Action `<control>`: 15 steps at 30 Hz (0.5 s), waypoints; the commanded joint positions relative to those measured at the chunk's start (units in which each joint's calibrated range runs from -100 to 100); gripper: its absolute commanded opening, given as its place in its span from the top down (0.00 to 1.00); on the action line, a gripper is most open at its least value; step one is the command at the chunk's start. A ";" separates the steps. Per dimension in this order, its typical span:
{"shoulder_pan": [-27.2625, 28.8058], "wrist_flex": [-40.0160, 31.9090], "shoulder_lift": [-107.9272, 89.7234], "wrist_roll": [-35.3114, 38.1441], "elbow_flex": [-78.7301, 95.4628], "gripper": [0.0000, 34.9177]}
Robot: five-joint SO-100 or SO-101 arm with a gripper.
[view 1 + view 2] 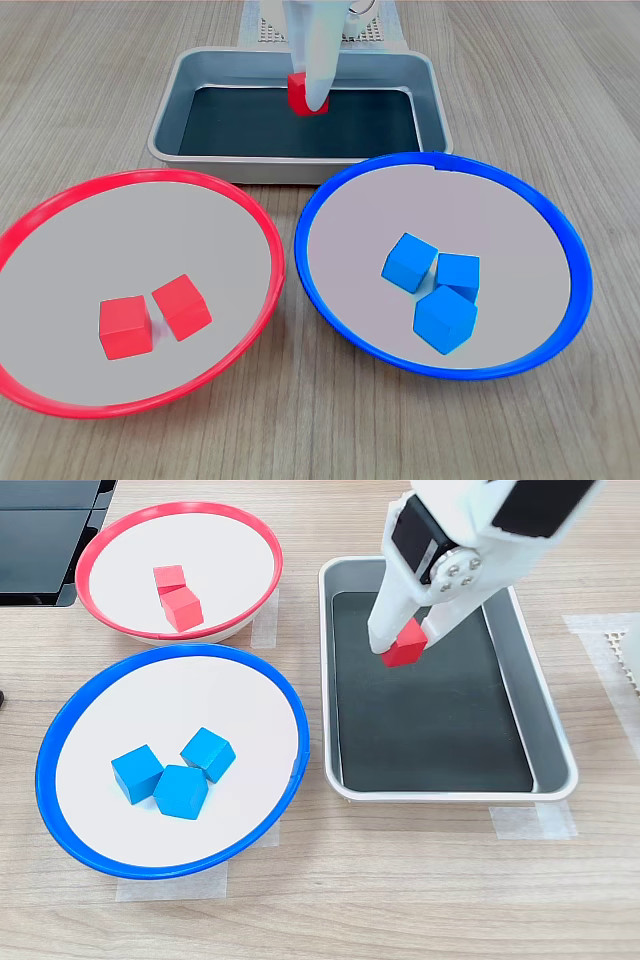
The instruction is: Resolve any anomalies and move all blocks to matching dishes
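A third red block sits between the white fingers of my gripper, over the dark floor of the grey metal tray. In the first exterior view, the gripper comes down from above onto this red block near the tray's back wall. I cannot tell whether the block touches the floor. The red-rimmed dish holds two red blocks. Three blue blocks lie clustered in the blue-rimmed dish.
The tray stands behind the two dishes in the first exterior view. In the second exterior view, a black panel lies at the top left. There, a white perforated mat shows at the right edge and tape strips lie on the wooden table.
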 commanded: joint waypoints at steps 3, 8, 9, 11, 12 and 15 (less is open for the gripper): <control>9.53 -7.75 13.59 -2.25 -26.13 1.00; 14.14 -16.82 29.97 -1.66 -39.51 1.00; 14.24 -17.40 31.16 -1.47 -40.42 1.00; 14.52 -18.81 34.06 -0.63 -42.51 1.00; 14.61 -20.13 35.43 -0.10 -43.06 0.99; 14.61 -23.43 36.71 0.68 -42.42 0.72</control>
